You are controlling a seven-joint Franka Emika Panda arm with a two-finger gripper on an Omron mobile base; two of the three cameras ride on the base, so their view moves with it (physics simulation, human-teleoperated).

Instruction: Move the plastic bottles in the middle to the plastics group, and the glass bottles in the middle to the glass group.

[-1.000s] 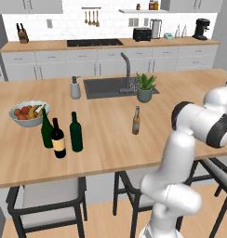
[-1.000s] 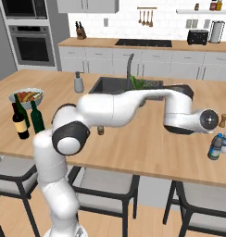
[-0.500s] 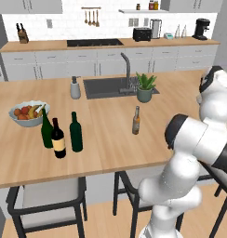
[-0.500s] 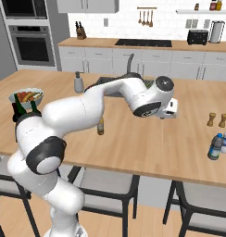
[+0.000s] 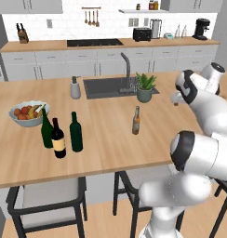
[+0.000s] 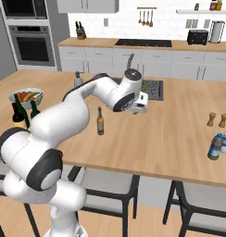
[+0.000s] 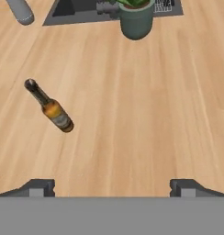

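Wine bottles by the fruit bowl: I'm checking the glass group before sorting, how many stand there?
3: a green wine bottle nearest the fruit bowl, a red-topped dark bottle in front, and a dark green bottle beside them.

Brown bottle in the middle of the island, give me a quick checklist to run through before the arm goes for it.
1. Brown bottle upright and standing alone on the island counter: ok.
2. End effector open, nothing between its fingertips: ok.
3. End effector lined up over the bottle: not ok; in the hand view the bottle sits well left of the gap.
4. Space around the bottle: ok; the potted plant and sink lie beyond it, apart.
5. Glass group ready to receive: ok; the green wine bottle and red-topped dark bottle stand by the fruit bowl.
6. Unlabelled dark green bottle touching that group: no.
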